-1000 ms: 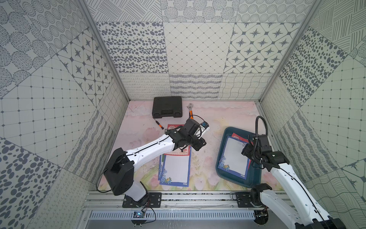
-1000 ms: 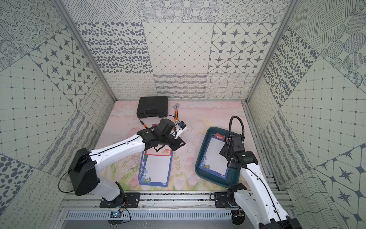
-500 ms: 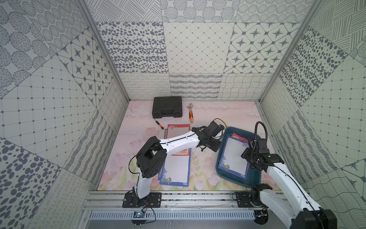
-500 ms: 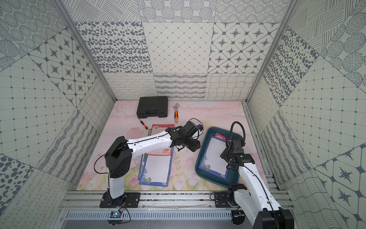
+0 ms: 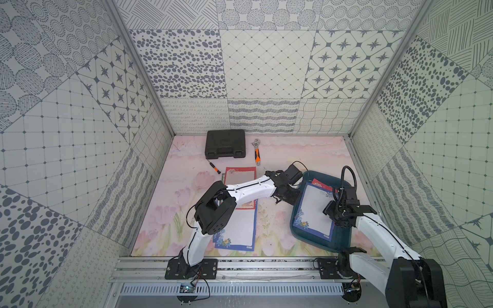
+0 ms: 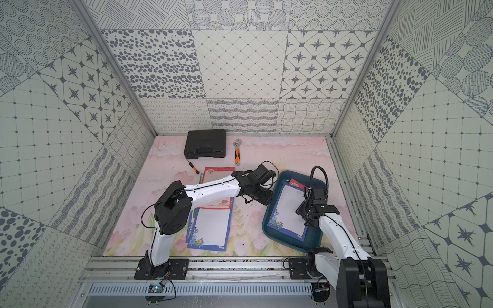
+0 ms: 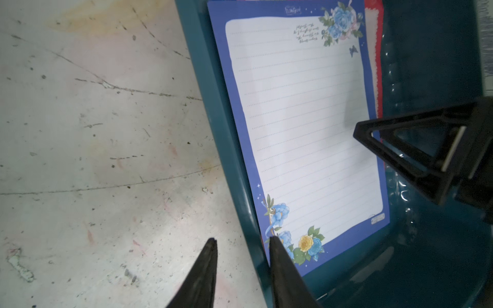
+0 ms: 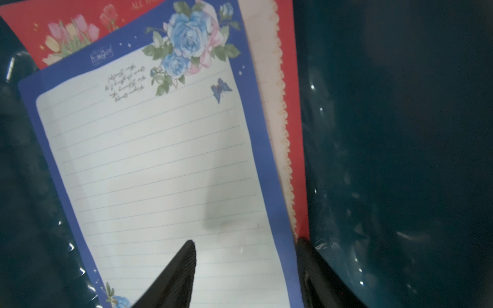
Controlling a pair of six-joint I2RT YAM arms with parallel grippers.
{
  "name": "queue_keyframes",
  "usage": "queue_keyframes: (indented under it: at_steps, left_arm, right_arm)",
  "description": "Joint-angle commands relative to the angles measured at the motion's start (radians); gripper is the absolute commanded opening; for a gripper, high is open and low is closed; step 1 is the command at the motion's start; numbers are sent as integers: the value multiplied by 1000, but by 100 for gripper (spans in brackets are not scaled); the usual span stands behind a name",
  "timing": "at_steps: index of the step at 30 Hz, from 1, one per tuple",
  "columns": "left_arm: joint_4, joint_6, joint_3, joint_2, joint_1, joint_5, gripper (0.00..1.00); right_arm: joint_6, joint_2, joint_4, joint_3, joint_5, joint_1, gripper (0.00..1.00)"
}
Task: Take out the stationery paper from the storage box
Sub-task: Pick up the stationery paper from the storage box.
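L gripper [image 7: 242,238]: jaws apart, astride left rim of box [image 5: 338,241]; one tip over counter [image 5: 277,234], other at paper edge.
R gripper [image 8: 245,242]: jaws apart, astride paper's right edge, low over it.
Paper [image 5: 314,210]: blue-bordered, lying in box atop red sheet [image 8: 69,29].
Box: right side of counter.
Loose sheets [image 5: 237,226]: on counter, left of box.
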State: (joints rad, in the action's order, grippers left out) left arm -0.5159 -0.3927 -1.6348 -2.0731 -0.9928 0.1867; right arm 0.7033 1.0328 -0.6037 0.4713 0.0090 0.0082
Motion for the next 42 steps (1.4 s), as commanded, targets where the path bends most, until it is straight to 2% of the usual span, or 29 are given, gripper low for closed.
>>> queue_keyframes:
  at_steps: [1,8,19,28,29,31,33,37,42]
  left_arm:
    - [-78,-38,-19,-8,4,14,34]
    - [-82,-53,-31,-13,5,39,34]
    - [-87,-75,-56,-49,5,79,33]
    - [-93,-79,-69,-71,5,87,32]
    - [-97,-81,-73,-76,5,87,32]
    - [-106,-82,-79,-82,6,85,32]
    - [-117,-84,-85,-84,7,78,32]
    - [-122,-86,-81,-80,6,66,32]
    - [-118,-99,-82,-85,6,86,32]
  right_arm:
    - [-15,9,44,9,-33,-7,60]
    - [-28,9,67,4,-78,-8,46]
    - [-18,-8,111,1,-191,-10,34]
    - [0,-87,153,-25,-250,-11,26]
    - [-1,-92,148,-24,-240,-11,29]
    - [11,-96,102,-17,-167,-13,43]
    - [13,-93,46,0,-90,-20,44]
    - [-6,-58,1,37,12,-31,58]
    - [-61,21,47,62,34,-42,60]
